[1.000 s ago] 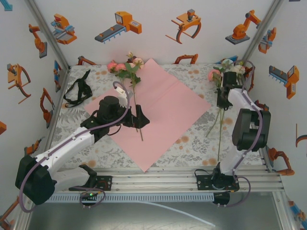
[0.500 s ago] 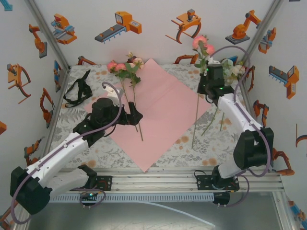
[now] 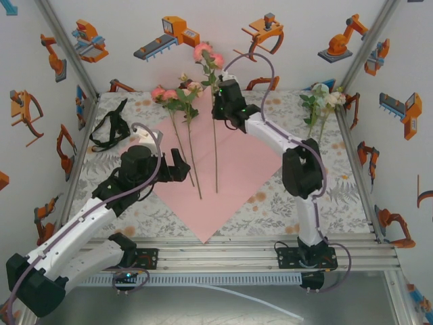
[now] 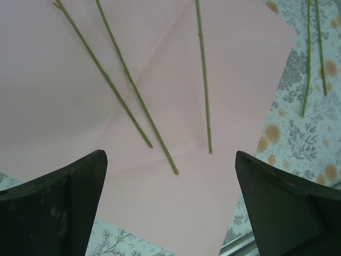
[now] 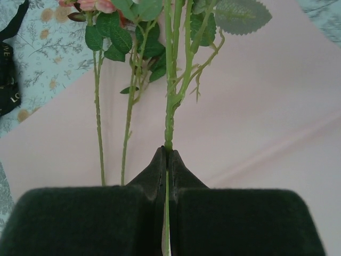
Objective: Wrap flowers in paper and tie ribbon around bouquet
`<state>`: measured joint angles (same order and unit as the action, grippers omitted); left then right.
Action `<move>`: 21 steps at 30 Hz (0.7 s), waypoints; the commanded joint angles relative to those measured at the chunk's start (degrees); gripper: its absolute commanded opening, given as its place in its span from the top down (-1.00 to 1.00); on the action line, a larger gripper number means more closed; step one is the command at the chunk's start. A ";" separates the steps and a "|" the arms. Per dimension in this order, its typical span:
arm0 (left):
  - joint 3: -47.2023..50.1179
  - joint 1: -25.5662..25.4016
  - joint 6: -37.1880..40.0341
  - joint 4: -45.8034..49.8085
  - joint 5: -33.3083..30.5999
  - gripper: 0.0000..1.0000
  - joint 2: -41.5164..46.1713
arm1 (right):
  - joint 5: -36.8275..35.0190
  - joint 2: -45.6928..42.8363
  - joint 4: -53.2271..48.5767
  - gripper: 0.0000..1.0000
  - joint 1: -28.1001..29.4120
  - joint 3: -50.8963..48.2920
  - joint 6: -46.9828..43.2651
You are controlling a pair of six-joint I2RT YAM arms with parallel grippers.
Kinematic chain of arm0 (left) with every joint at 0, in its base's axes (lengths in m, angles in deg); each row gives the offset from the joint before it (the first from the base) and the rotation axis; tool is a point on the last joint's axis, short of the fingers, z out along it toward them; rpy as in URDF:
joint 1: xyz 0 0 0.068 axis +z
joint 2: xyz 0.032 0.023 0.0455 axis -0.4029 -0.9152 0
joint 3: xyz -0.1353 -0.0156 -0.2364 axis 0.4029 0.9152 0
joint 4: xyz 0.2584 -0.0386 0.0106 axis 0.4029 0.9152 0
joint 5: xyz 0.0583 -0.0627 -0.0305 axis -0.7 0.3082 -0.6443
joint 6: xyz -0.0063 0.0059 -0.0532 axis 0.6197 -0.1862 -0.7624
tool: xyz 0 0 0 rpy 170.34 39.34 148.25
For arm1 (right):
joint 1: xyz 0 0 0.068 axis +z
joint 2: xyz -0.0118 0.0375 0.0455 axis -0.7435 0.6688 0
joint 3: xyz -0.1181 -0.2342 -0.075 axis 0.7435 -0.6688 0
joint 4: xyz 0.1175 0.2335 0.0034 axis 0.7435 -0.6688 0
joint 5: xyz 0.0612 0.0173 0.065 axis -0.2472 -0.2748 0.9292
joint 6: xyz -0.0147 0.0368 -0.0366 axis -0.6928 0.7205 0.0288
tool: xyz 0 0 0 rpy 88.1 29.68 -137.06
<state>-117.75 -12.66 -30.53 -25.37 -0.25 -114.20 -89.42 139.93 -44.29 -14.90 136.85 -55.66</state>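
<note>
Though wrapping and tying all lie ahead, I judge us midway through the laying-out. White walls (image 3: 223, 68) with robot stickers (image 3: 168, 37) enclose a floral table (image 3: 270, 210); on it the pink paper (image 3: 250, 156) lies flat, two flowers (image 3: 177, 101) resting across it, spare flowers (image 3: 321, 101) far right. My right tool (image 5: 167, 165) is clamped on a third stem (image 3: 215, 149) above the paper; the ribbon (image 3: 110, 127) sits far left; my left tool (image 3: 181, 166) gapes empty.

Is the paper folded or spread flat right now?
Spread flat: the paper lies open as one pink sheet on the table, two flower stems lying across it.
</note>
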 commanded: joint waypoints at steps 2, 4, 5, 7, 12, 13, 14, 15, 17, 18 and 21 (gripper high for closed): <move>0.84 0.52 -0.51 1.67 -0.83 -0.94 1.43 | 0.38 6.23 -1.57 1.00 0.91 7.85 5.11; 0.90 0.59 -0.47 1.77 -0.82 -0.94 1.42 | 0.37 8.64 -1.06 1.00 1.15 8.98 6.81; 1.06 0.73 -0.49 1.65 -0.66 -0.94 1.46 | 0.58 10.17 -1.32 1.00 1.15 10.22 7.51; 1.15 0.73 -0.54 1.52 -0.35 -0.94 1.41 | 0.78 13.06 -2.19 1.00 1.15 12.73 8.23; 1.12 0.95 -0.50 1.88 -0.30 -0.94 1.54 | 0.95 19.42 -5.38 1.00 1.07 18.85 8.39; 1.21 0.94 -0.57 1.92 -0.30 -0.94 1.62 | 0.57 20.39 -5.82 1.00 0.92 19.52 8.43; 1.20 1.08 -0.54 2.03 -0.30 -0.94 1.75 | 0.50 21.45 -6.10 1.00 0.91 20.29 8.40; 1.18 1.12 -0.58 2.12 -0.35 -0.94 1.81 | 0.71 22.62 -6.64 1.00 0.81 21.21 8.50; 1.28 1.19 -0.55 2.30 -0.29 -0.94 1.91 | 1.47 24.70 -8.18 1.00 0.71 23.38 8.52; 1.34 1.19 -0.65 2.17 -0.30 -0.94 1.92 | 1.84 25.64 -8.90 1.00 0.55 24.08 8.43; 1.43 1.30 -0.79 2.08 -0.21 -0.94 1.80 | 2.64 26.40 -9.27 0.94 0.62 24.40 8.39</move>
<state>-116.85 -11.70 -30.57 -23.71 -0.51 -113.22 -87.65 165.68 -51.83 -13.92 158.91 -48.01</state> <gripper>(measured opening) 0.973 0.016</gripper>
